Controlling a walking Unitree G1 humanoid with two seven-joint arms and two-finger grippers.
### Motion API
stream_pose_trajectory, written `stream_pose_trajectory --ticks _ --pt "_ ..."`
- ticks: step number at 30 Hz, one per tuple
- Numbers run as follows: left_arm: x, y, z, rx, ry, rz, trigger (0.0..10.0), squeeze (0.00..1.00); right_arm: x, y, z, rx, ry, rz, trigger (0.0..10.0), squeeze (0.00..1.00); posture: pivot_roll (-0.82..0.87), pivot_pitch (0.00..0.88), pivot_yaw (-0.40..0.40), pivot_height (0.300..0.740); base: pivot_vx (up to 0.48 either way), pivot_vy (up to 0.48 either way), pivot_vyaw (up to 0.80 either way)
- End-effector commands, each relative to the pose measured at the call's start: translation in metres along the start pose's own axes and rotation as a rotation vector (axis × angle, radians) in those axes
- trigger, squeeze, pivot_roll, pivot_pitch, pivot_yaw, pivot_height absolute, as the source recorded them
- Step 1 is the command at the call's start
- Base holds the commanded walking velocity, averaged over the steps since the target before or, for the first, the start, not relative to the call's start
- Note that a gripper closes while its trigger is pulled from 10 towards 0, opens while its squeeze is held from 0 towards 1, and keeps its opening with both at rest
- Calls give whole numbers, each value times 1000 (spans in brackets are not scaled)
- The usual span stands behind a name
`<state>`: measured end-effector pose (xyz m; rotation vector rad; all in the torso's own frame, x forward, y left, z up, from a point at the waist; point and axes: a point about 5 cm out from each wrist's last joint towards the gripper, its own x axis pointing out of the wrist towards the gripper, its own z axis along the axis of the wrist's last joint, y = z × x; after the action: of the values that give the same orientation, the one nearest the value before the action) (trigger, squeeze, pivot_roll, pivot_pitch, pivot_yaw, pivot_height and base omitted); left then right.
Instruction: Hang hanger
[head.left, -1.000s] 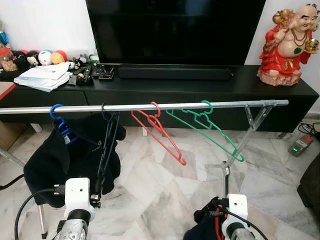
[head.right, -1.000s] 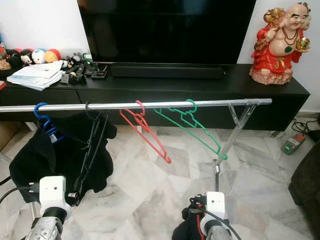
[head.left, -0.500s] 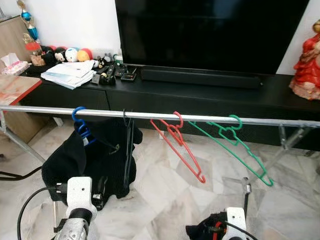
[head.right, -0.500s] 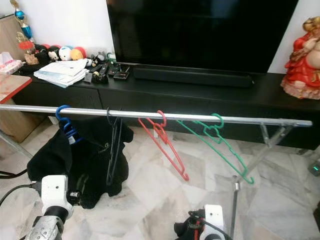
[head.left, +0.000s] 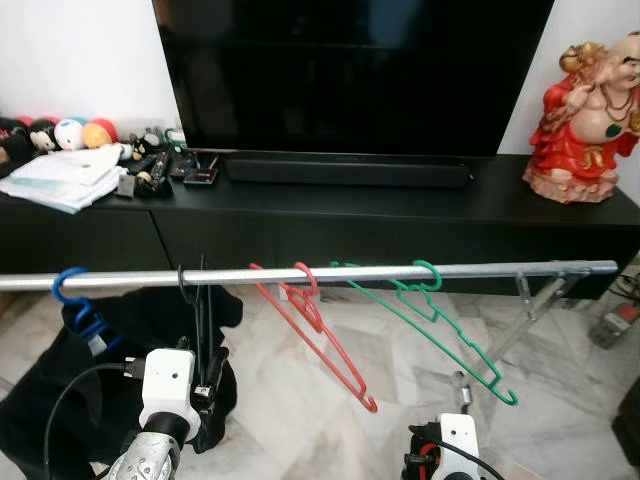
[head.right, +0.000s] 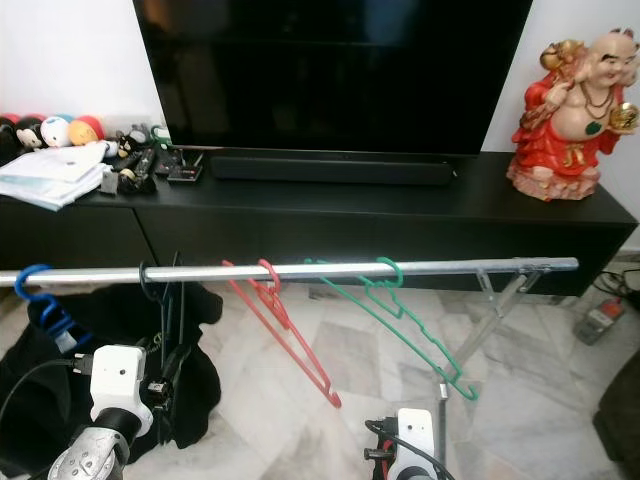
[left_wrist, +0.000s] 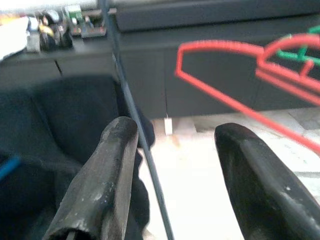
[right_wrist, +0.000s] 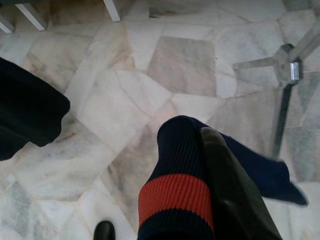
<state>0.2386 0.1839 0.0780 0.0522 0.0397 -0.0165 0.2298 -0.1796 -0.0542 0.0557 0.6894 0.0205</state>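
A metal rail (head.left: 400, 272) runs across in front of me. From left to right it carries a blue hanger (head.left: 72, 298) with a black garment (head.left: 40, 400), a thin black hanger (head.left: 198, 310), a red hanger (head.left: 322, 340) and a green hanger (head.left: 440, 330). My left gripper (left_wrist: 175, 135) is open just below the rail, and the black hanger's wire (left_wrist: 131, 107) passes between its fingers, close to one finger (left_wrist: 107, 170). Low down, my right gripper (right_wrist: 200, 165) is shut on a navy garment with a red stripe (right_wrist: 175, 200); one finger (right_wrist: 235, 195) shows beside the cloth.
Behind the rail stands a black TV console (head.left: 420, 205) with a large TV (head.left: 350, 70), a red statue (head.left: 590, 125) at the right, and toys and papers (head.left: 60, 165) at the left. The rack's leg (head.left: 525, 310) slants down at the right over the marble floor (head.left: 300, 420).
The camera swung left and back right, so the whole picture shifted. The hangers keep their order on the rail. My left gripper stays at the black hanger.
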Motion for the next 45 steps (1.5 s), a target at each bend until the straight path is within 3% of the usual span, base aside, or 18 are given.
stream_pose_trajectory --ticks 1,6,8,11,12,16,17,19,20,24,29,35,36,39,45 --pt "-1 -6 0 10 10 -23 10000 0 -5 -9 -10 6 25 -23 10000 0 3 39 28 740 0 0 0" --pt "-1 0 2 -32 57 54 10000 0 -9 -11 -23 10 64 -36 10000 0 3 46 29 740 0 0 0" --pt "2 6 -2 1 121 98 10000 0 -8 -10 -21 10 60 -33 10000 0 7 52 29 740 0 0 0" --pt "8 13 1 17 138 133 10000 0 -6 -8 -15 8 45 -28 10000 0 5 54 30 740 0 0 0" --pt "16 21 6 -35 151 194 10000 0 -5 -8 -12 7 38 -26 10000 0 7 56 29 740 0 0 0" --pt "25 26 13 -94 153 215 10000 0 -5 -8 -11 6 34 -26 10000 0 6 57 30 740 0 0 0" --pt "29 24 14 -96 160 184 10000 224 -5 -8 -11 4 34 -27 10000 0 5 59 30 740 0 0 0" --pt "36 18 13 -110 188 119 10000 984 -5 -8 -11 6 33 -28 10000 0 7 60 30 740 0 0 0" --pt "40 14 11 -107 207 73 10000 1000 -4 -7 -11 4 32 -27 10000 0 3 60 30 740 0 0 0" --pt "49 16 12 -18 223 58 10000 1000 -4 -6 -11 -3 33 -25 10000 0 -2 62 31 740 0 0 0" --pt "59 13 25 -53 216 58 10000 1000 -4 -7 -11 -8 33 -27 10000 0 -14 56 36 740 0 0 0" --pt "63 8 20 -58 272 68 10000 1000 -5 -7 -12 -13 37 -26 10000 0 -13 55 35 740 0 0 0" --pt "67 4 17 -51 299 52 10000 0 -5 -7 -12 -14 37 -26 10000 0 -14 50 33 740 0 0 0" --pt "70 2 16 -37 307 49 10000 0 -5 -7 -12 -15 37 -26 10000 0 -17 52 33 740 0 0 0" --pt "97 -3 26 -10 287 54 10000 0 -5 -7 -12 -14 35 -25 10000 0 -26 70 27 740 0 0 0"
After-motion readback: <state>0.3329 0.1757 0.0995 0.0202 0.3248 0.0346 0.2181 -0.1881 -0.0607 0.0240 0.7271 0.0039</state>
